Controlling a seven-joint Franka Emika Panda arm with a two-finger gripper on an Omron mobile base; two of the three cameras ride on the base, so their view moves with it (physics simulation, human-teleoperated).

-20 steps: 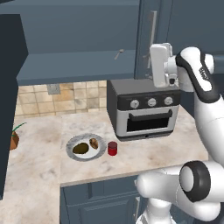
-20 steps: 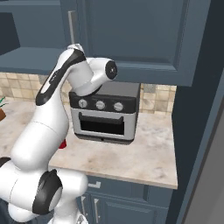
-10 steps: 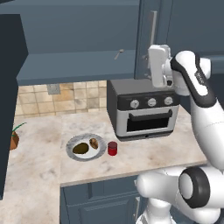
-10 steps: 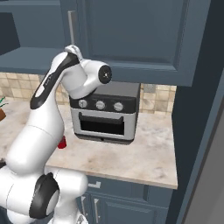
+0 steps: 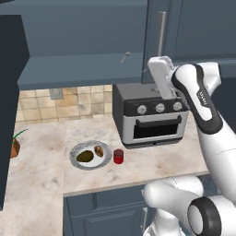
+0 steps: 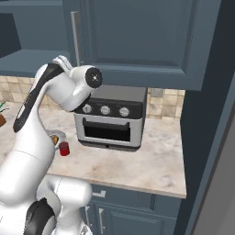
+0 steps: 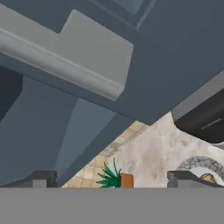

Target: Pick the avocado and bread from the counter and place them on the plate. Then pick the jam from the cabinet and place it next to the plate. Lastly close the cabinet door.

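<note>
The white plate (image 5: 73,151) lies on the counter left of the oven, with the dark green avocado (image 5: 85,156) and the brown bread (image 5: 98,150) on it. The red jam jar (image 5: 118,156) stands upright on the counter beside the plate's right rim; the right base view also shows the jam (image 6: 64,148). The cabinet door (image 5: 11,92) stands swung open at the far left, baring the shelf (image 5: 78,69). My gripper (image 7: 113,178) is open and empty, its fingertips (image 7: 43,177) far apart. The hand (image 5: 161,78) hangs high above the oven, level with the shelf, well apart from the jar.
A black and silver toaster oven (image 5: 150,117) sits on the counter under my hand. A small potted plant (image 5: 15,145) stands at the counter's far left. A closed upper cabinet with a long handle (image 5: 161,27) is behind the arm. The counter edge runs in front of the plate.
My hand has drifted a little to the left and lower and tilted further over. The jaws have stayed open. Plate, food and jar have not moved.
</note>
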